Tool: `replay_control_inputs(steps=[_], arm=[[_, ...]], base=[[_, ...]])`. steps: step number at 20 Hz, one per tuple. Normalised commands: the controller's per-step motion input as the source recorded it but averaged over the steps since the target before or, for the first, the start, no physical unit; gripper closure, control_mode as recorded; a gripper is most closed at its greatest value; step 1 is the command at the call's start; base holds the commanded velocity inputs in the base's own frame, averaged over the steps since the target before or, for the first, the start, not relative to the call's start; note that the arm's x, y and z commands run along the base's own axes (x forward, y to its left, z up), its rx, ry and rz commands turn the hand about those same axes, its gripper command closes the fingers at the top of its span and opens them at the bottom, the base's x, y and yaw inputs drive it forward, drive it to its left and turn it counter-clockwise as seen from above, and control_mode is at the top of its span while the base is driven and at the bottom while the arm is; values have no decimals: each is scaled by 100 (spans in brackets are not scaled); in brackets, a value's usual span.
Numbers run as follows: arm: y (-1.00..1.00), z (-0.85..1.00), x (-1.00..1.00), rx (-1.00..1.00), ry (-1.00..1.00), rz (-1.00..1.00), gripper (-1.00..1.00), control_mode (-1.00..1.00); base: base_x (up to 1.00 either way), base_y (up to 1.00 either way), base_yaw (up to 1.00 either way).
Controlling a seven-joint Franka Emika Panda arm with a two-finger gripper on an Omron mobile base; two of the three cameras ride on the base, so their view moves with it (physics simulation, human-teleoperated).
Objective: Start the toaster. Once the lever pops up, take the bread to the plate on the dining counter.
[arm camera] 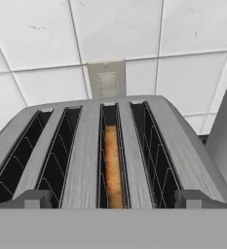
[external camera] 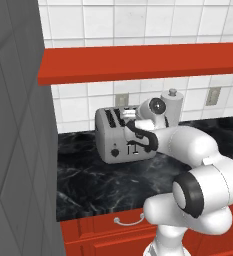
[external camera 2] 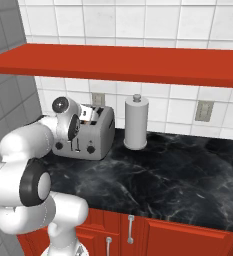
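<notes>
While the gripper (arm camera: 113, 203) is hovering with jaws wide apart over the toaster (external camera: 119, 136), the bread (arm camera: 113, 170) is sitting deep in its third slot; fingertips risk jamming against slot walls.

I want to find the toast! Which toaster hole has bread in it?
The third slot from the left in the hand view holds the golden bread; the other three are dark.

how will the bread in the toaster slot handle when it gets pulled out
The bread is probably stiff and light: a thin browned slice standing upright in the toaster. Its crust may crumble under a hard pinch. The narrow slot likely lets it snag if pulled crooked.
</notes>
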Motion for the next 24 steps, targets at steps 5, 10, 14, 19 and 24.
replay_control_inputs(steps=[5,10,14,19,24], arm=[[0,0,11,0,0,0,-100,-100],[0,-2,7,0,0,0,-100,-100],[0,-9,2,0,0,0,-100,-100],[0,-16,0,0,0,0,-100,-100],[0,-6,0,0,0,0,-100,-100]], base=[[0,0,0],[0,0,0],[0,0,0],[0,0,0],[0,0,0]])
